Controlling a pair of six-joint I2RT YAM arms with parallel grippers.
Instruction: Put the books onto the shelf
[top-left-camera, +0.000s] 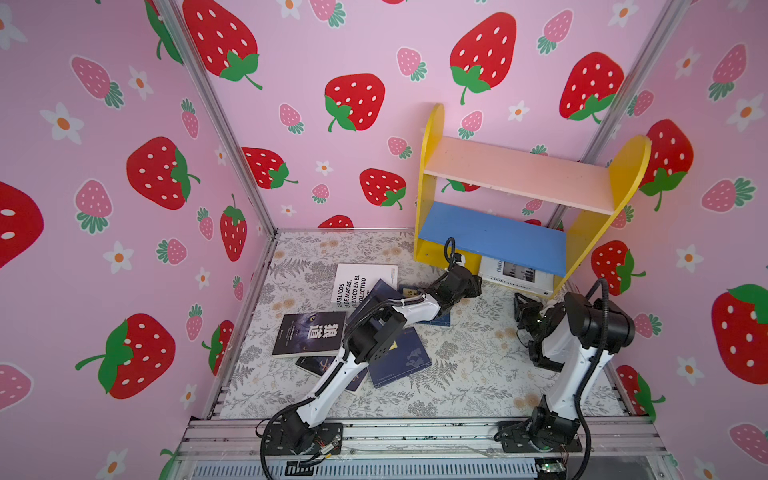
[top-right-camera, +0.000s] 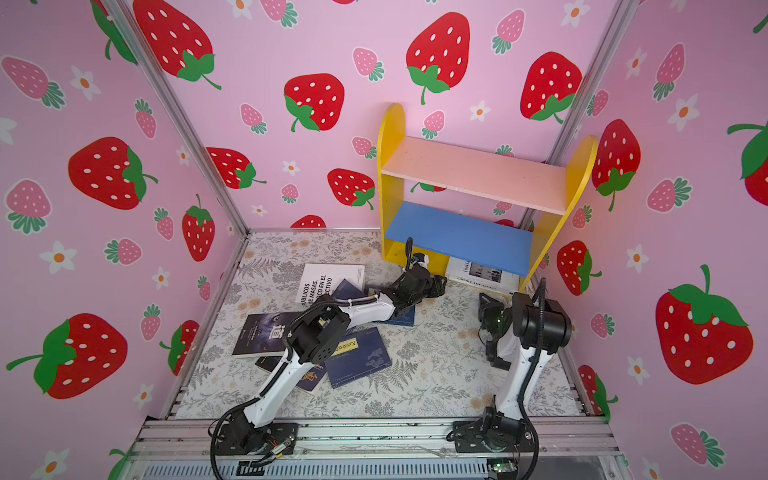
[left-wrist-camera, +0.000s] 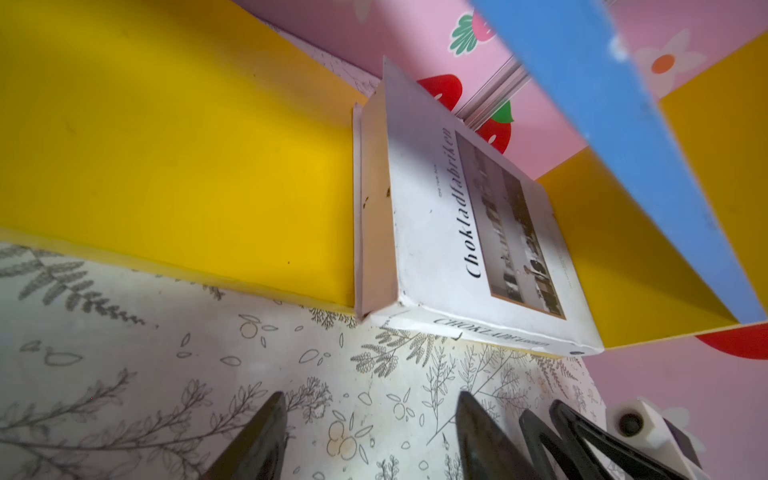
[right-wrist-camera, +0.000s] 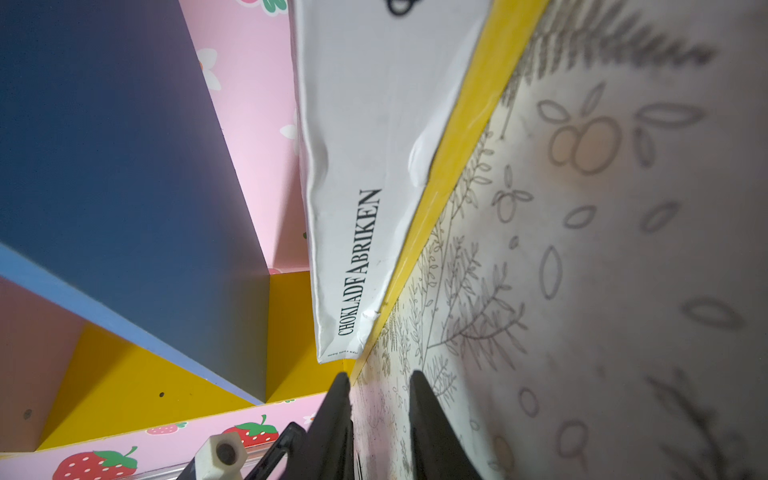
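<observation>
Books lie mostly loose on the floral tabletop (top-left-camera: 478, 365). At the left is a dark volume with big Chinese characters (top-left-camera: 309, 338) over a second dark one. Beside them are a white book with Spanish lettering (top-left-camera: 361, 284) and navy books, one with a yellow label (top-right-camera: 357, 353). I count about six there, though the left arm hides part of the pile.

Only one is placed. The white Chokladfabriken book (top-left-camera: 517, 276) lies flat on the yellow bottom board of the bookshelf (top-left-camera: 432, 166), toward its right side panel. It sits under the blue board (top-left-camera: 494, 237), and both that board and the pink board (top-left-camera: 519, 174) are bare. By my judgement the task is at an early stage, with most of it left.

The left gripper (left-wrist-camera: 370, 436) sits low over the tabletop, just in front of the shelf and near that book's left corner. Its fingers (left-wrist-camera: 257, 440) are moderately apart, with only the tabletop showing between them.

The right gripper (right-wrist-camera: 380, 399) sits near the book's right corner. Its fingers (right-wrist-camera: 336, 411) have a narrow gap and hold nothing, and one tip is just beside the yellow board's edge.
</observation>
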